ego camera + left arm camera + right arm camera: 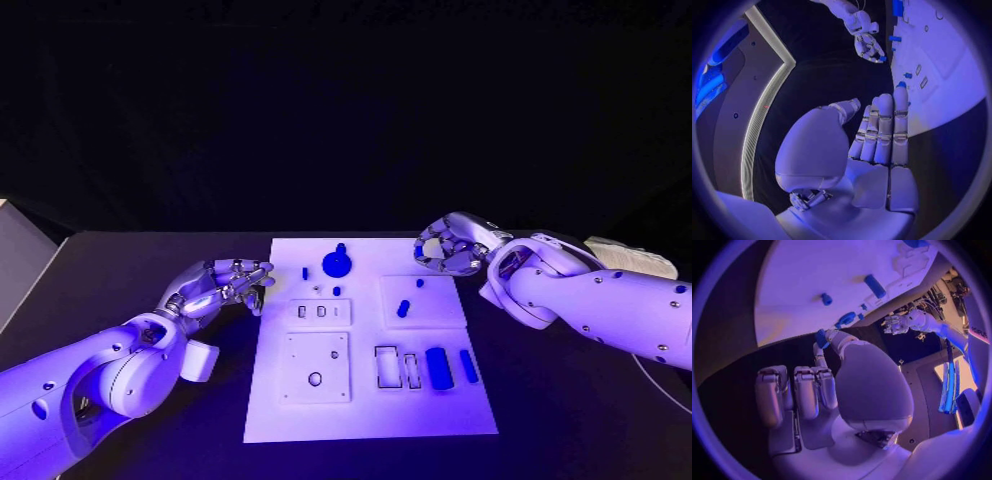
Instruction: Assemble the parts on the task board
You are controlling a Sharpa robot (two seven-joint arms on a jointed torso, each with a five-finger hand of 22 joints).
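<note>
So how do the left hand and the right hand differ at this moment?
The right hand pinches a small blue part; the left hand holds nothing. The left hand's fingers lie straight, side by side; the right hand's other fingers are curled in. The left hand is beside the task board's left edge, the right hand at its far right corner. Both are silver.

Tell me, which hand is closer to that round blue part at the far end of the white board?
Left, narrowly. The left hand hovers off the task board's left edge; the right hand hovers to the right of the round blue part, at the board's far right corner.
</note>
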